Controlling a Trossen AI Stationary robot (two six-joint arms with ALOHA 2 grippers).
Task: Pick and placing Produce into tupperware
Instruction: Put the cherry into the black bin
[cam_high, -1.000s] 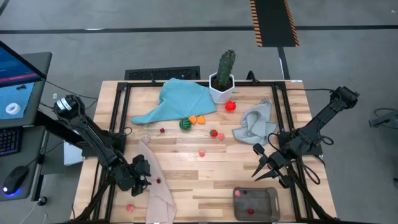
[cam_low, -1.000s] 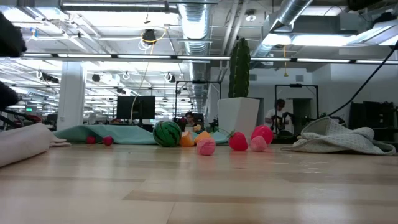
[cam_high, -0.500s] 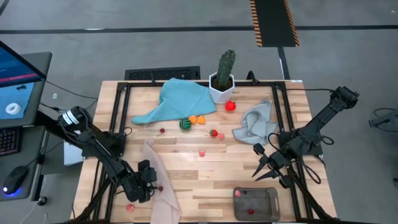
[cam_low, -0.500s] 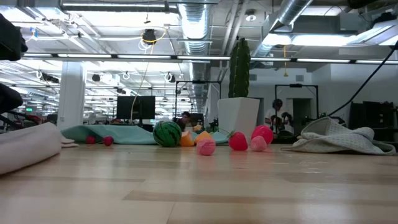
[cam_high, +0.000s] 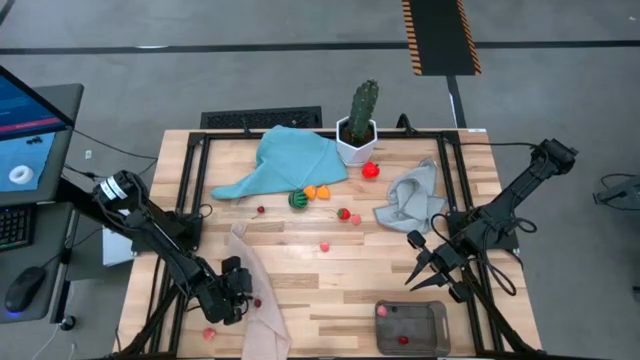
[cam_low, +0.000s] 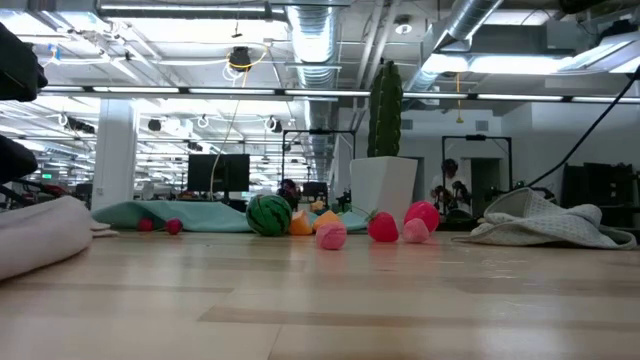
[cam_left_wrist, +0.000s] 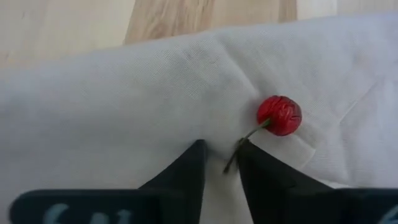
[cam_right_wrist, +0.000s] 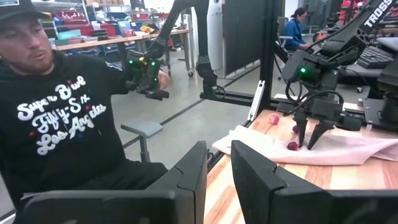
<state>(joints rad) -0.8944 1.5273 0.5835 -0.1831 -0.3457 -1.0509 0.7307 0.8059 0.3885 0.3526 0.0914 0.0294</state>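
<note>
You are at the pick: your left gripper (cam_left_wrist: 219, 163), fingers barely parted, is still open around what looks like the stem of a cherry (cam_left_wrist: 280, 115) on the pale cloth (cam_left_wrist: 124, 106), so close, then carry to the tub (cam_high: 411, 327) beside the idle, narrowly open right gripper (cam_high: 432, 264).

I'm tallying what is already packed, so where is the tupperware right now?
In the high view the tupperware sits at the table's near edge on the right side, just below the right gripper, with a pink piece and a small red piece inside.
</note>
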